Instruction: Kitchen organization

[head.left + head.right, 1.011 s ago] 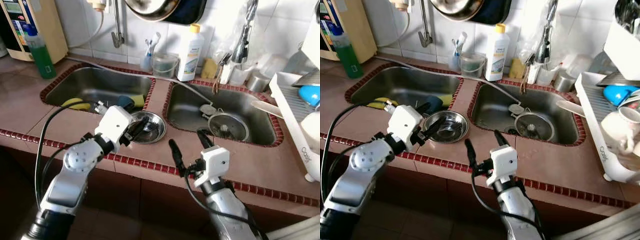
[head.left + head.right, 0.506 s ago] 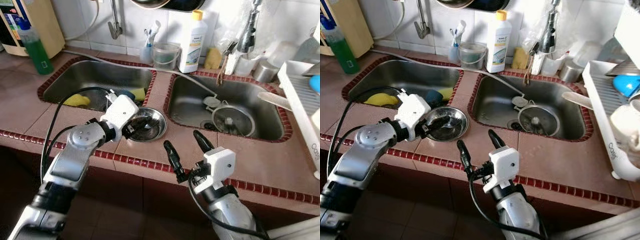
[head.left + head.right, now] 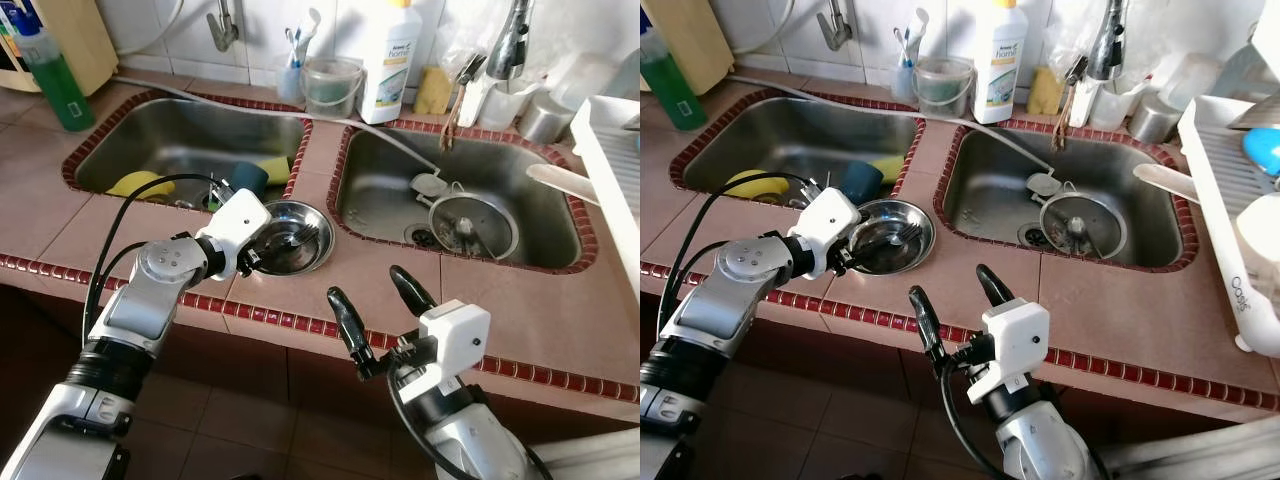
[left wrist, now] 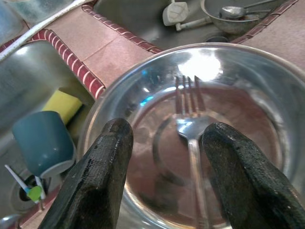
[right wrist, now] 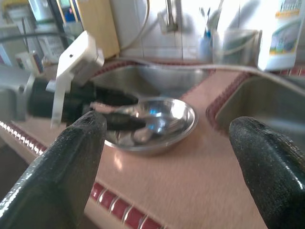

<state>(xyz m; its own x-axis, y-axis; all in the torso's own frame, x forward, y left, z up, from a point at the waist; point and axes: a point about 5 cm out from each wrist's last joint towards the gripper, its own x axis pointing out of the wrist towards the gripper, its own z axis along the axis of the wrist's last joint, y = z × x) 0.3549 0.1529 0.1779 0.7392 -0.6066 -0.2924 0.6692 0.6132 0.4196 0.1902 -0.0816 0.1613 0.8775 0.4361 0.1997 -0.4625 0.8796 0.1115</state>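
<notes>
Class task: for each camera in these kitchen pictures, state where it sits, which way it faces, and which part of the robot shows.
Head stereo pair: on the head, facing down at counter and sinks; both arms show.
Left wrist: along the left hand into the steel bowl holding a fork.
Right wrist: along the right hand, open, across the counter toward that bowl.
Shared: the bowl.

A shallow, shiny steel bowl (image 3: pixel 291 236) sits upright on the tiled counter strip between the two sinks, left of frame centre. A metal fork (image 4: pixel 191 125) lies inside it, tines pointing away toward the sinks.
</notes>
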